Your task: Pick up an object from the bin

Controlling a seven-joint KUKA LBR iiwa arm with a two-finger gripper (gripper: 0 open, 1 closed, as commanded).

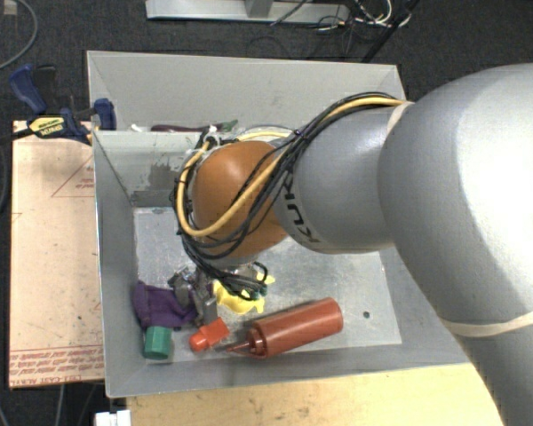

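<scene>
Pincer: set low at the near left of the bin; whether spread or pressed together cannot be told.
Likely target: purple rag or yellow piece, just beside it on either side.
Placement: things crowd the near wall, probably loose-tumbled.
Count: one rag, one yellow piece, one green cap, one red bottle.

Crumpled purple thing, perhaps cloth, near the bin's lower-left corner. Right of it, a yellow piece, partly hidden. Reddish-brown bottle on its side, orange cap leftward.
</scene>
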